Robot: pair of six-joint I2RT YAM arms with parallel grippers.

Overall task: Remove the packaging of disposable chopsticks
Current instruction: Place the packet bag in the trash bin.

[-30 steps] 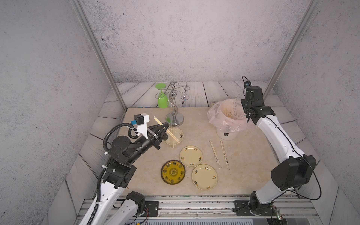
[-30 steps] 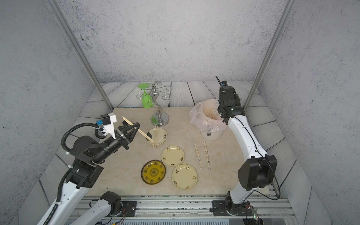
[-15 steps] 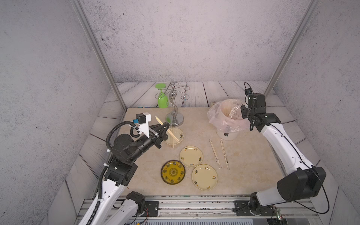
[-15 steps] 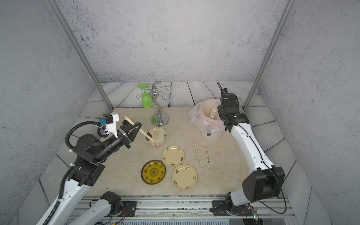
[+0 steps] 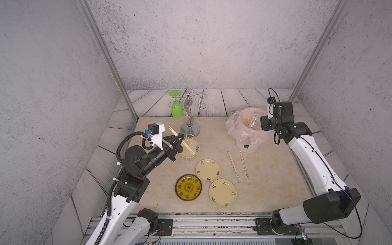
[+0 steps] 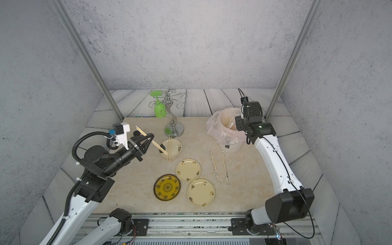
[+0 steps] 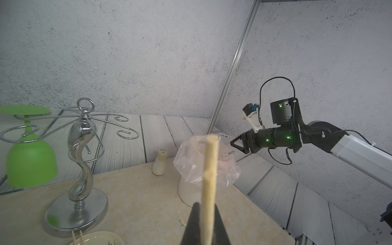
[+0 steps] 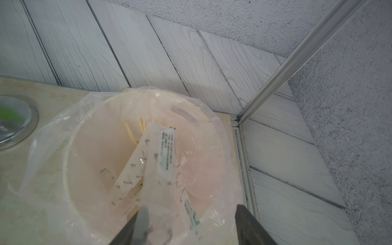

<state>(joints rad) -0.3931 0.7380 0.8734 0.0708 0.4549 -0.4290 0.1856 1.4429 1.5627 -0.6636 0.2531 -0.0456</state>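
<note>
My left gripper [image 5: 180,140] is shut on a bare pair of disposable chopsticks [image 5: 172,131], held slanted above a small plate [image 5: 195,146]; in the left wrist view the chopsticks [image 7: 210,169] stick out from between the closed fingers. My right gripper [image 8: 191,209] stands open over the white bin [image 5: 247,146], nothing between its fingers. Emptied packaging [image 8: 165,152] lies inside the bin, one clear sleeve running down close beside one finger [image 8: 144,214]. Two wrapped pairs [image 5: 234,167] [image 5: 244,166] lie side by side on the table.
Another bare pair [image 5: 187,152] rests on the small plate. Two cream plates [image 5: 207,170] [image 5: 222,192] and a dark yellow one [image 5: 188,187] lie at the front. A chrome glass stand [image 5: 190,125] with a green glass [image 5: 177,109] stands at the back. A pinkish bag [image 5: 235,129] lines the bin.
My right gripper has opened and drawn back to the bin's right edge, leaving the packaging in the bin. The left arm has shifted only slightly with its chopsticks.
</note>
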